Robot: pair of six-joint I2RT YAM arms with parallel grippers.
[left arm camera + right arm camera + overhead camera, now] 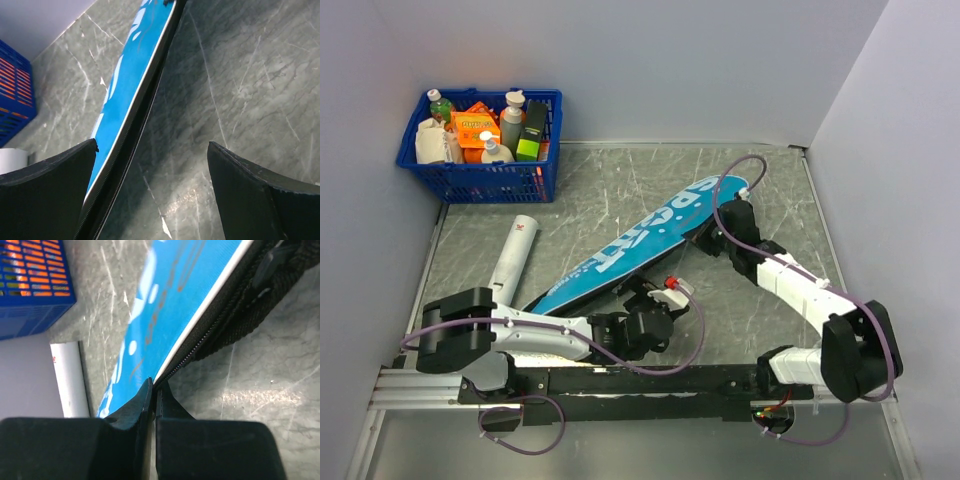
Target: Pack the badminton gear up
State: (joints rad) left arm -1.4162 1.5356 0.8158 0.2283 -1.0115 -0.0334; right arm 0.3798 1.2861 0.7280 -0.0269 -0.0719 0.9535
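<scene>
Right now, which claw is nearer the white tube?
Left. Left claw sits open by the teal cover's narrow part near the tube; right claw pinches the wide part, farther off.

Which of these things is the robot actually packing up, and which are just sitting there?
Part of the job:
teal racket cover lettered SPORT
long white tube

Just lying about:
blue basket, with its bottles and boxes

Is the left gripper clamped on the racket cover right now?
No: in its wrist view the left gripper has its fingers wide apart, and the teal cover only runs along beside one of them.
</scene>
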